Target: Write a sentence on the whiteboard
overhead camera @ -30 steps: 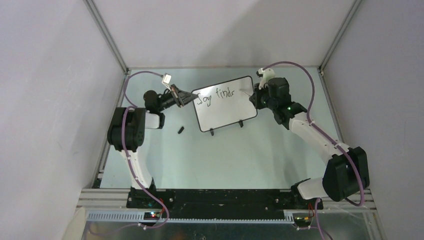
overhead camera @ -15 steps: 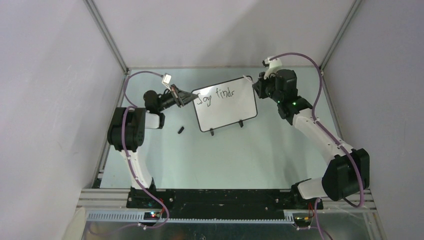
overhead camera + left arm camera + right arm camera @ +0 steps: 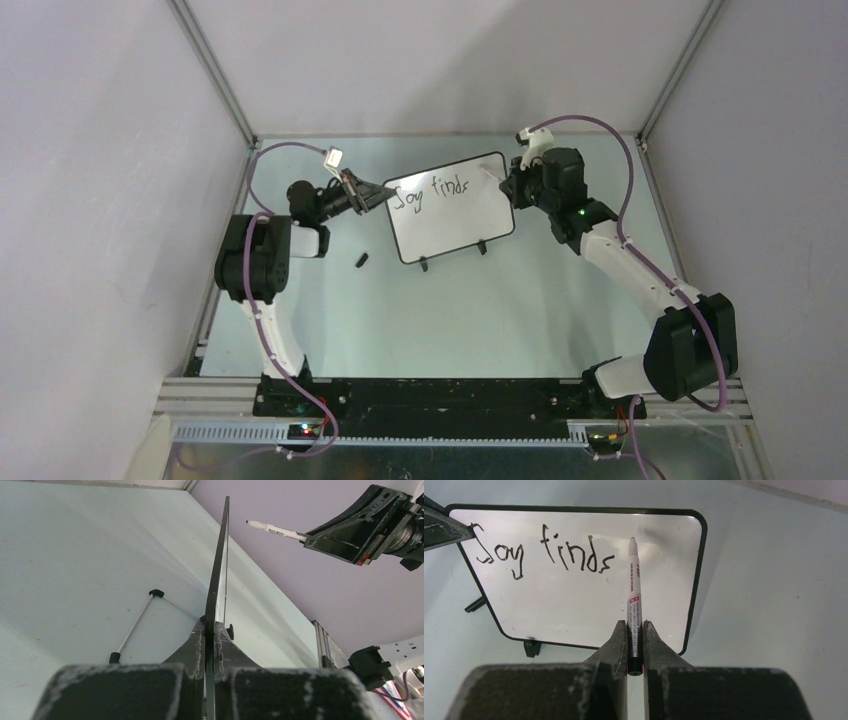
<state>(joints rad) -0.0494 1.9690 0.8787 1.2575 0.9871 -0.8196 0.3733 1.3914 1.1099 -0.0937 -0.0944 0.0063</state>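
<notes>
Mint tabletop (image 3: 450, 310) beneath whiteboard (image 3: 452, 218), lilac walls (image 3: 100, 200)

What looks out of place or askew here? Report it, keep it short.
A small black piece, possibly a pen cap, lies loose on the table left of the whiteboard. The whiteboard sits turned askew to the table's edges, its left edge pinched between the left fingers. Nothing looks spilled or damaged.
</notes>
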